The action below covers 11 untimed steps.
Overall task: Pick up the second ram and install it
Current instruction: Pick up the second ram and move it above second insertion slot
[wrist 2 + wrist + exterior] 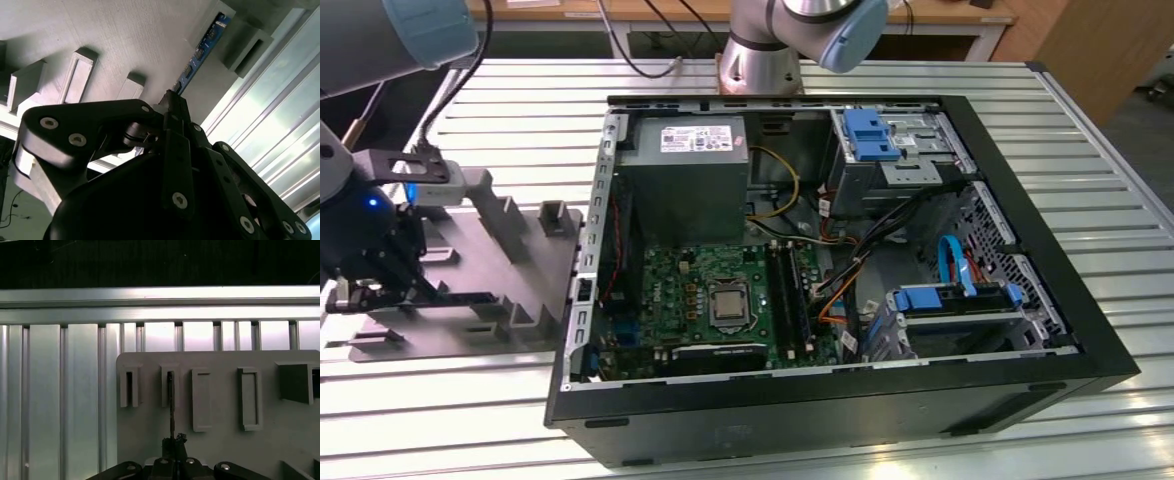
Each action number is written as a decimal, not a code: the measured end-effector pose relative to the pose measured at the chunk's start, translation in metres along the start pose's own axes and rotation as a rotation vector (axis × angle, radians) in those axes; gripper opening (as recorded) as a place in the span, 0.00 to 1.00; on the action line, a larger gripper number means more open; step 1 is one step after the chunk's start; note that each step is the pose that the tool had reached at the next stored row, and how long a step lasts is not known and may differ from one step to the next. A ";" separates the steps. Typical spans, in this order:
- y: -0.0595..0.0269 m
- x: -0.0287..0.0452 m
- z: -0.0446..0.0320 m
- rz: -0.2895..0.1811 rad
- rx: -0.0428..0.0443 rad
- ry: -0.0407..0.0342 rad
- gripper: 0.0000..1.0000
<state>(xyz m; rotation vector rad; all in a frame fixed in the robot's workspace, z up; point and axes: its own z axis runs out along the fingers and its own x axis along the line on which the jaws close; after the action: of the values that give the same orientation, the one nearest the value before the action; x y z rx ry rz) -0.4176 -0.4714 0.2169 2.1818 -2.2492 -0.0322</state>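
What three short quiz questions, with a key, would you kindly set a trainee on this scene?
1. True or false: the second ram is already seated on the motherboard.
2. The gripper is: A open and empty; B shut on the second ram; C shut on a screwdriver.
3. Fill in: the grey holder tray lies at the exterior view's ____ of the computer case.
Key: 1 false, it stands in the tray; 2 B; 3 left.

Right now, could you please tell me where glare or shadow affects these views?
Second wrist view: strong glare washes out the table slats near the second ram. First wrist view: the table rail glares, the background beyond is black. Exterior view: even light, though the computer case is shadowed inside.
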 end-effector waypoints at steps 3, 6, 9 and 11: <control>0.0002 -0.0001 -0.0088 0.000 0.0000 0.0000 0.11; 0.0004 -0.0002 -0.0193 0.000 0.0000 0.0000 0.11; 0.0006 -0.0002 -0.0288 0.000 0.0000 0.0000 0.11; 0.0007 -0.0003 -0.0359 0.000 0.0001 -0.0001 0.11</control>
<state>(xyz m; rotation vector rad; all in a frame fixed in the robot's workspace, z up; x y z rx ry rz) -0.4176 -0.4714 0.2528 2.1819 -2.2493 -0.0321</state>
